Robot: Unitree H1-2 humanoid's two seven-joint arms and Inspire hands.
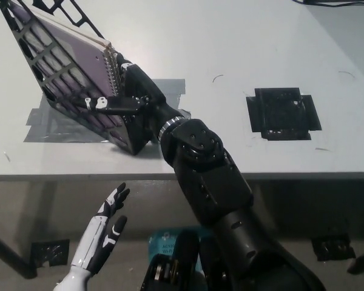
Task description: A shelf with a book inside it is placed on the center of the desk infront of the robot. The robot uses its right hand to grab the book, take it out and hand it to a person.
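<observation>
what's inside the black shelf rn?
The black shelf holds one purple spiral-bound book, with the right hand at its spiral edge. The mesh wall hides the book's lower part.

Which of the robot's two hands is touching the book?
The black right hand: it reaches across the desk to the spiral-bound book inside the black shelf. The white left hand hangs below the desk edge, fingers apart, touching nothing.
</observation>
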